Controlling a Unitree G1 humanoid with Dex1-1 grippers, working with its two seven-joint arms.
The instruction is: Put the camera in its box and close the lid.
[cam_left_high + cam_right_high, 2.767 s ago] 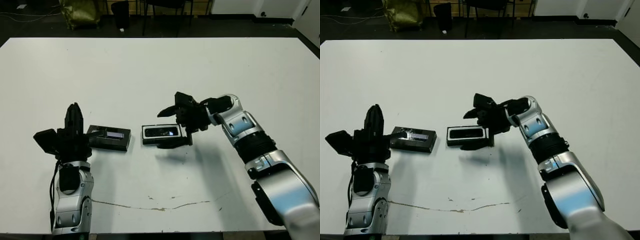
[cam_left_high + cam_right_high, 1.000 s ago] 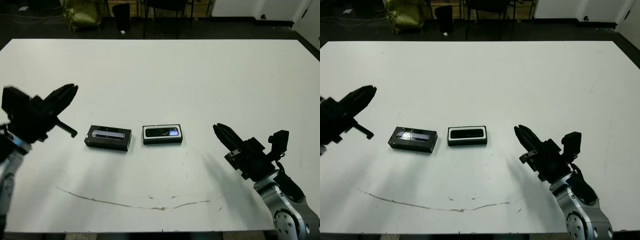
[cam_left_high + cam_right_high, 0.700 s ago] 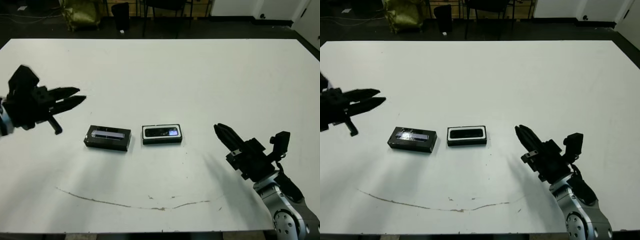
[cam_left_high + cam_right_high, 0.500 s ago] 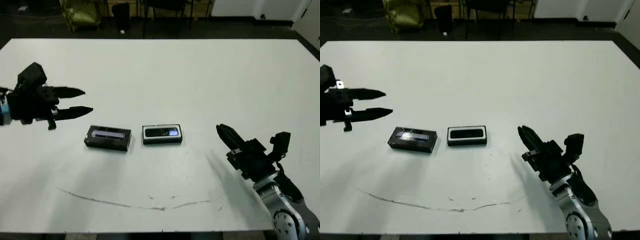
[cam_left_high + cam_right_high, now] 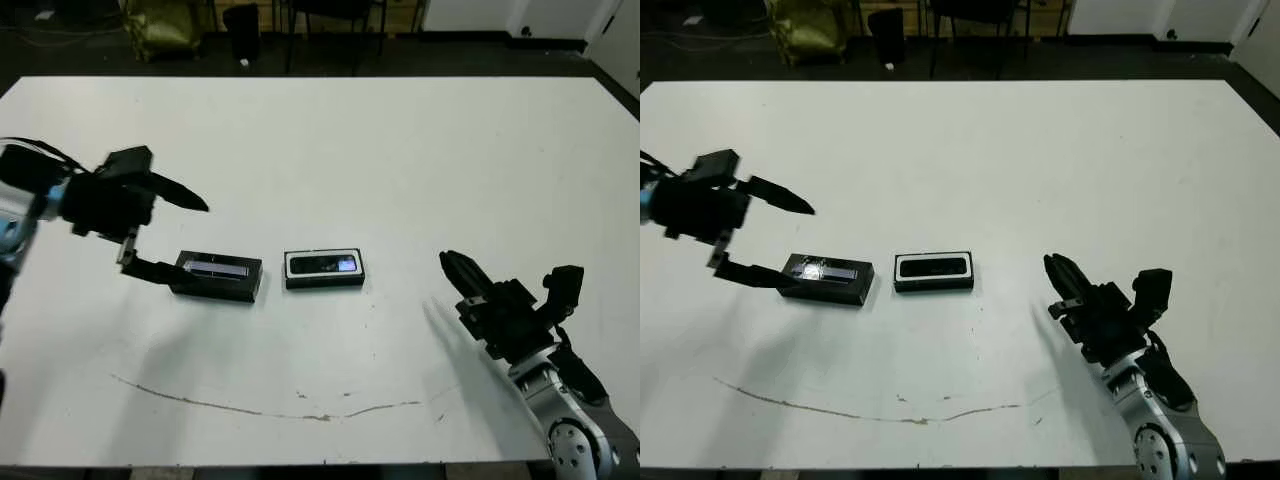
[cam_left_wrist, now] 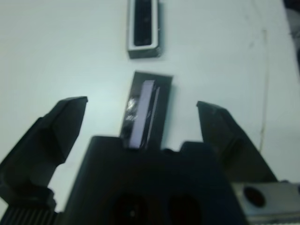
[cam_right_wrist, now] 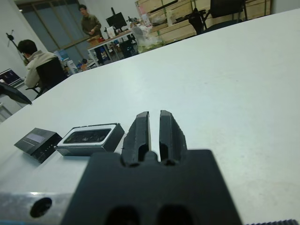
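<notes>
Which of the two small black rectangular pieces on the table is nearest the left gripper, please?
The lid, the all-black piece with the pale stripe on top. The left gripper is open above its end; the white-rimmed box lies farther toward the right arm.

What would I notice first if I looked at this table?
The left tool, wide open, coming in above one end of the striped black lid near the table's middle. Beside the lid lies the box with the camera inside. The right tool waits shut, well off to the side.
</notes>
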